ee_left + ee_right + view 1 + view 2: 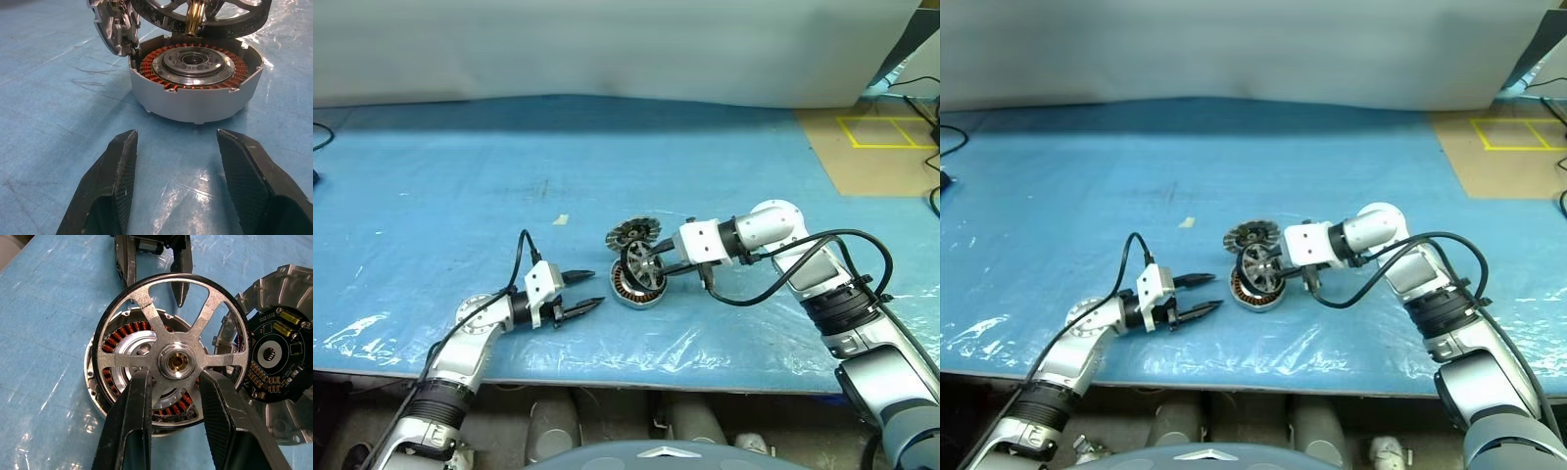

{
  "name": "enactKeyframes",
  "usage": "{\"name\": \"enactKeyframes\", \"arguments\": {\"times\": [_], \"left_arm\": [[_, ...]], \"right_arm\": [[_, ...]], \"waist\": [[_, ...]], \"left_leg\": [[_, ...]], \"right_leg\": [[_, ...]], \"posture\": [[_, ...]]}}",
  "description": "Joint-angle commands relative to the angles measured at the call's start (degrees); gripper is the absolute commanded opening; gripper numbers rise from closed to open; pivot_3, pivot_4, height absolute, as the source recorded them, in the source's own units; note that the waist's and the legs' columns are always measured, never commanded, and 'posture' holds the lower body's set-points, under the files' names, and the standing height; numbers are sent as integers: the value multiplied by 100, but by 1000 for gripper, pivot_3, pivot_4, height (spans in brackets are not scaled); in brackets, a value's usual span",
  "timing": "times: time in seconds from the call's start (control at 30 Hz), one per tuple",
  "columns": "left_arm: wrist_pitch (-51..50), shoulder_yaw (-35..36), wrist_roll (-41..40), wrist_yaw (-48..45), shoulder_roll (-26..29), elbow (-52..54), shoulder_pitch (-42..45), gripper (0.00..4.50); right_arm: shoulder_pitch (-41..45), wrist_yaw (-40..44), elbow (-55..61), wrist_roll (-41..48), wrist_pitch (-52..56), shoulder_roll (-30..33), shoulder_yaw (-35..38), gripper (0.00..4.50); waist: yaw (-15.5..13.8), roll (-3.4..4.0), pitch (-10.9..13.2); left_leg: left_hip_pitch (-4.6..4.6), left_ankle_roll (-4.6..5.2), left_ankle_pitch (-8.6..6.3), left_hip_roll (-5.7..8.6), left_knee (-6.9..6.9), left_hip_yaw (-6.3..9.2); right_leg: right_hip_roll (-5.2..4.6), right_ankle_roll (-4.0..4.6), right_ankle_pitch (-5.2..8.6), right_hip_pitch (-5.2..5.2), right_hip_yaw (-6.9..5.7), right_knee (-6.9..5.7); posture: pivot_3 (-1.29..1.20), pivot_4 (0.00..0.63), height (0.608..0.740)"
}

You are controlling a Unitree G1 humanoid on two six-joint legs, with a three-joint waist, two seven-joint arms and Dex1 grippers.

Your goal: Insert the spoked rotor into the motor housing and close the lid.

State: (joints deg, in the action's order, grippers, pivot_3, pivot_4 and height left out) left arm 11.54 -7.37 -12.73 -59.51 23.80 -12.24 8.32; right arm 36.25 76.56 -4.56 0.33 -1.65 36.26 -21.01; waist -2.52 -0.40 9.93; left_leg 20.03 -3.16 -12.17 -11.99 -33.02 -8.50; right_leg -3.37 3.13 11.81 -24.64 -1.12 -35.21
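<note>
The motor housing, a silver cup with copper windings, sits on the blue table. Just above it the spoked rotor is tilted on edge, its brass shaft pointing towards the cup. My right gripper is shut on the rotor's hub, with a finger on each side. The finned lid leans tilted behind the housing, its circuit side showing. My left gripper hovers low over the table a short way from the housing. It is open and holds nothing.
Wrinkled blue plastic sheeting covers the table, whose front edge runs close below the arms. A small white scrap lies left of the parts. Brown floor with yellow tape and cables lies at the far right.
</note>
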Motion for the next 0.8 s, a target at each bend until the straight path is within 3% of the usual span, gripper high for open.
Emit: {"name": "enactKeyframes", "arguments": {"times": [0.03,0.8], "left_arm": [[152,19,-24,-4,-11,-5,22,2734],[134,27,-11,18,5,10,54,2734]], "right_arm": [[95,55,173,247,148,-38,130,1111],[46,60,155,124,122,118,106,1111]], "waist": [[0,0,0],[0,0,0]], "left_leg": [[0,0,0,0,0,0],[0,0,0,0,0,0]], "right_leg": [[0,0,0,0,0,-1],[0,0,0,0,1,-2]], "posture": [[0,150,740],[0,150,740]]}}
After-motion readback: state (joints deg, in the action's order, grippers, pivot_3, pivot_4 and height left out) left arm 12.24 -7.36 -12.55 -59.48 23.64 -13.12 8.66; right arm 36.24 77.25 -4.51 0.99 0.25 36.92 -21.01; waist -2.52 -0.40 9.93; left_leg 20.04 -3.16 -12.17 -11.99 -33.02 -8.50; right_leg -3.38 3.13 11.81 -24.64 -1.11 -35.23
